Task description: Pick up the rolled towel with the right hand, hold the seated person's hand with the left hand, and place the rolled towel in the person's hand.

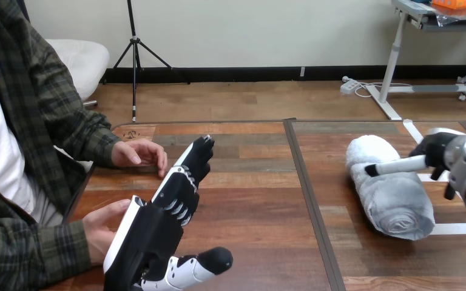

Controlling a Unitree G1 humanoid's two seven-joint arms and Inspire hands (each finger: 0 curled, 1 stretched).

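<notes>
Rolled grey towel [390, 194], plush with its spiral end showing, lies under our right hand [438, 153], whose straight finger rests on it; our left hand [164, 212], fingers straight, stands beside the person's hand [99, 229].

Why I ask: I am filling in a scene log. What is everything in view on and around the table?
rolled towel: one, grey, lying on the right half of the table.
table: one, brown wood with a dark seam down its middle.
person's hands: two, at the view's left; one resting on the table, one lower, nearer the table's front edge.
left hand: one, black and white, open with straight fingers, beside the person's lower hand.
right hand: one, black and white, at the towel's right side.
</notes>
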